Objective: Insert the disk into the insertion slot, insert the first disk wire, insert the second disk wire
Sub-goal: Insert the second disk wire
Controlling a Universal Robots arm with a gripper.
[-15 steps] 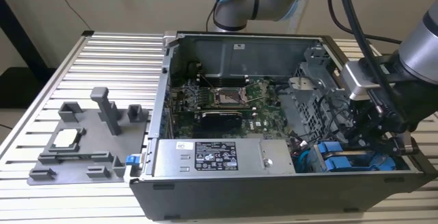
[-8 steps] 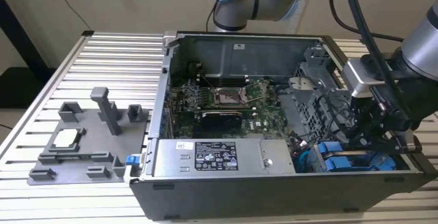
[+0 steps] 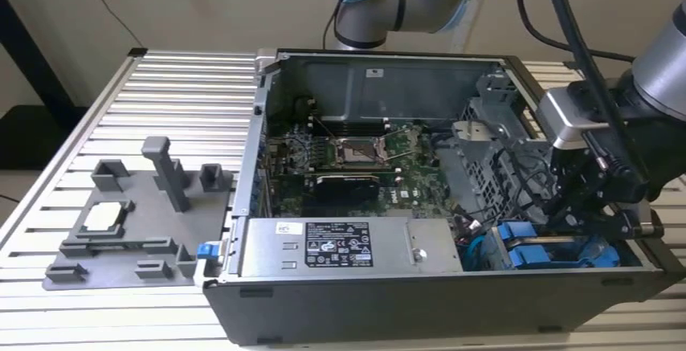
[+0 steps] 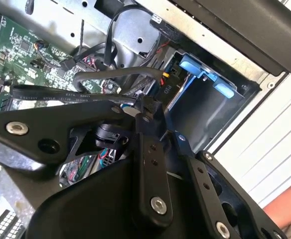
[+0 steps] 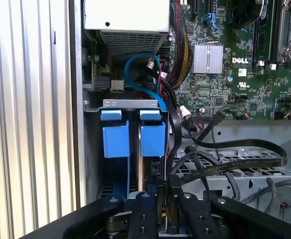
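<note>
In the exterior view the open case (image 3: pixel 429 206) lies on a ribbed table (image 3: pixel 161 110), and the gripper (image 3: pixel 600 218) is down in its near right corner, just above the blue carriers (image 3: pixel 536 251) seated side by side in the slot (image 3: pixel 557 259); the power supply (image 3: pixel 343 246) sits just to the left of them. The disk (image 3: pixel 525 253) appears already seated in the bay, though which of the two blue fronts is the task's own I cannot tell. In the second wrist view the black fingers (image 4: pixel 148 164) lie close together around a dark connector at a cable end (probably one of the disk wires), right by the cage (image 4: pixel 205 107) and its blue tabs (image 4: pixel 205 74); whether the grip is firm is hard to judge. In the first wrist view the fingertips (image 5: pixel 150 209) sit at the lower end of the two carriers (image 5: pixel 135 134), nearly closed on something small and dark between them, with black cables (image 5: pixel 225 159) looping close beside. The risk, as I judge it, is a slanted plug jamming at its socket, or the fingers snagging those loose cables. The socket itself is hidden behind the fingers, and the disk's metal body is out of sight within the cage.
</note>
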